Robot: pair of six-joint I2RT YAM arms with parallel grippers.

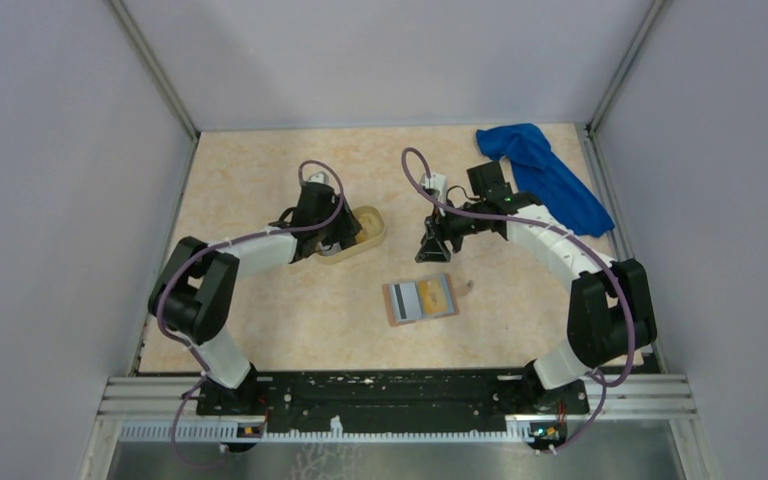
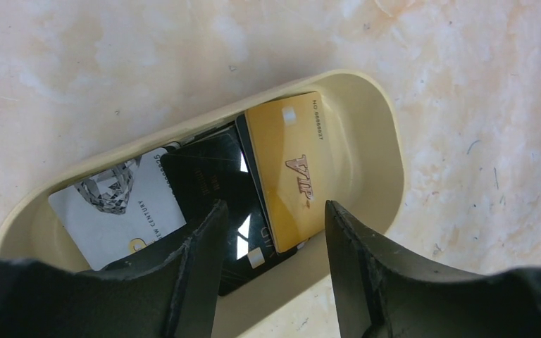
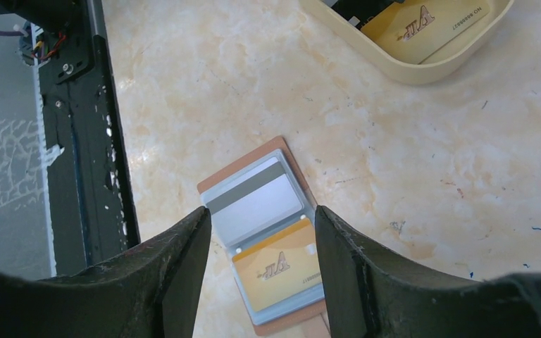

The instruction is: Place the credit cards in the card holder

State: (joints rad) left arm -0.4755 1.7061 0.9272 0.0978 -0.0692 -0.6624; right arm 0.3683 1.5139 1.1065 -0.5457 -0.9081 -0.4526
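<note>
The tan card holder lies open on the table, a grey striped card in one slot and a gold card in the other. My right gripper hangs above it, open and holding nothing. More credit cards lie in the pale yellow oval tray: a white one, a black one and a gold VIP one overlapping. My left gripper is open low over the tray, its fingers either side of the near ends of the black and gold cards, gripping neither.
A blue cloth lies crumpled at the back right corner. The tray sits left of the table's centre, the card holder nearer the front. Grey walls enclose the table, and a black rail runs along the near edge.
</note>
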